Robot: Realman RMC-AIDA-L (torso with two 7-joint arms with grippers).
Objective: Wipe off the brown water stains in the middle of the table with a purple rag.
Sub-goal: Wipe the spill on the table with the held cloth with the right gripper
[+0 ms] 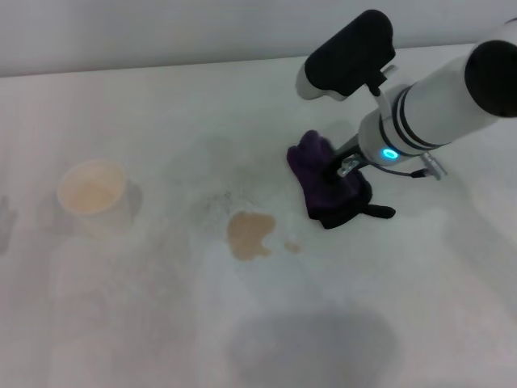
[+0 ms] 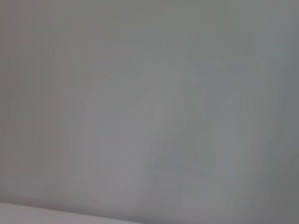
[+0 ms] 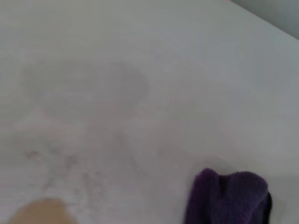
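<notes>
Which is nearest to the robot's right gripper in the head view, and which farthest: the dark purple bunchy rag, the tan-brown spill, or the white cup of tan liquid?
1. The dark purple bunchy rag, right at the right gripper, on the table's right side.
2. The tan-brown spill, mid-table, to the rag's left and nearer the robot.
3. The white cup of tan liquid, far left.

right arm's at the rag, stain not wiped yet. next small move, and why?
Probably drag the purple rag toward the robot's left and nearer, onto the brown water stains. The right gripper is down at the rag, which lies apart from the blotch, still unwiped on the table.
</notes>
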